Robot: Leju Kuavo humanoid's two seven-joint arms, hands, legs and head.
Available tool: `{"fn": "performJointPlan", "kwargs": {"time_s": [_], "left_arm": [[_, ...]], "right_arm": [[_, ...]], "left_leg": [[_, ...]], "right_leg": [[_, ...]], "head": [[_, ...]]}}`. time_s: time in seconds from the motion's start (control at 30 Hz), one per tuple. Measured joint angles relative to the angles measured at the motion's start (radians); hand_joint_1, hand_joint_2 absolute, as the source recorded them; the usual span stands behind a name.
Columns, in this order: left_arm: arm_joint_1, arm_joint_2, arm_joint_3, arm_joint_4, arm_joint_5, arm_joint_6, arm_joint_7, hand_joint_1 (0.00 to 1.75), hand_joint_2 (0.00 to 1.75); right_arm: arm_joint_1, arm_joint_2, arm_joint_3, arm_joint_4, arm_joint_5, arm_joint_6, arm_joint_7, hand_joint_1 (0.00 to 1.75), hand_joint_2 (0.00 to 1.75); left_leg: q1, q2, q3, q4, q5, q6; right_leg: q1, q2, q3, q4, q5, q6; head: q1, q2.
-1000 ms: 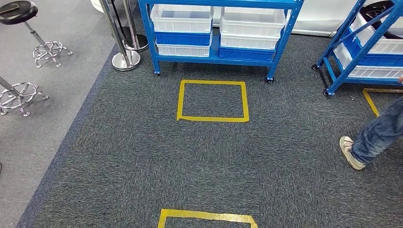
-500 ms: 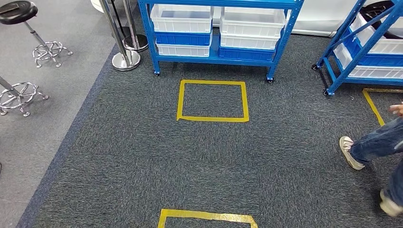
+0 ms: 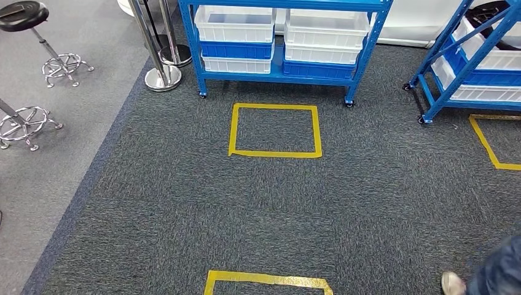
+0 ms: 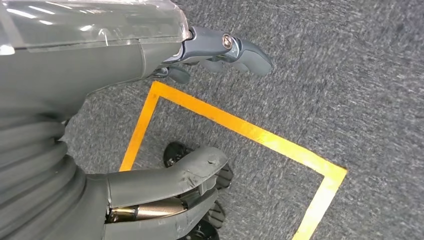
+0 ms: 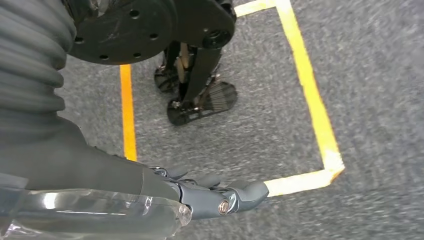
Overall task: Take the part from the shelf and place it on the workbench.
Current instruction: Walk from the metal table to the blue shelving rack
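Note:
Straight ahead in the head view stands a blue shelf point(image 3: 276, 74) on castors, its low tiers holding white bins point(image 3: 235, 23) and blue bins point(image 3: 236, 49). I cannot make out a part inside them from here. My left hand point(image 4: 125, 60) hangs over the carpet with thumb point(image 4: 175, 175) and fingers point(image 4: 240, 47) apart, holding nothing. My right hand point(image 5: 100, 185) also hangs low with its fingers point(image 5: 240, 195) stretched out and nothing in them.
A yellow tape square point(image 3: 275, 130) marks the carpet before the shelf, another tape outline point(image 3: 267, 279) lies at my feet. A second blue shelf point(image 3: 467, 61) stands at the right. Stools point(image 3: 37, 18) and stanchion bases point(image 3: 163, 77) are at the left. A person's shoe point(image 3: 453, 283) is at the bottom right.
The person at the right has walked toward me, from mid-right to the bottom right corner. The shelf and floor marks stay where they were.

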Motion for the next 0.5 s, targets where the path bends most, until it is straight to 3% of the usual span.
{"fn": "performJointPlan", "kwargs": {"time_s": [0.43,0.5], "left_arm": [[-0.001,0.003,0.004,0.0,-0.001,0.038,-0.035,0.0,1.75],[-0.001,0.003,0.004,0.0,-0.004,0.043,-0.041,0.0,1.75]], "right_arm": [[0.0,0.0,0.003,0.0,0.03,-0.005,-0.028,0.0,1.75],[0.0,0.0,0.003,0.0,0.029,-0.004,-0.031,0.0,0.87]], "left_leg": [[0.0,0.0,0.0,0.0,0.0,0.0],[0.0,0.0,0.0,0.0,0.0,0.0]], "right_leg": [[0.0,0.0,0.0,0.0,0.0,0.0],[0.0,0.0,0.0,0.0,0.0,0.0]], "head": [[0.0,0.0],[0.0,0.0]]}}
